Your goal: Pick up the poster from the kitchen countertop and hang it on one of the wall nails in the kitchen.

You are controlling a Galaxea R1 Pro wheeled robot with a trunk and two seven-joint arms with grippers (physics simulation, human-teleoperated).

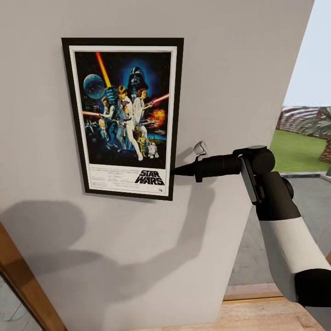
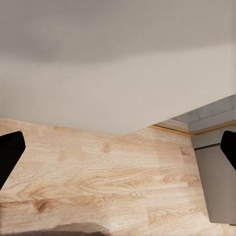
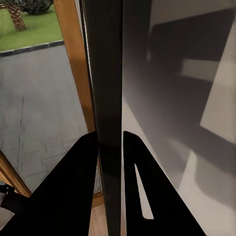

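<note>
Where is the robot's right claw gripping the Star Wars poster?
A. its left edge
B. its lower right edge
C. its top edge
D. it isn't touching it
B: the right claw meets the poster at its frame's lower right edge, fingers on either side.

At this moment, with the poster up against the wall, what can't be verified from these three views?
- The nail: in the head view the poster covers the wall behind it, so whether it hangs on one cannot be seen.
- Poster's face: the right wrist view catches just its dark frame edge between the right hand's fingers.
- Left hand: fingertips cut off by the left wrist view's edges.
</note>
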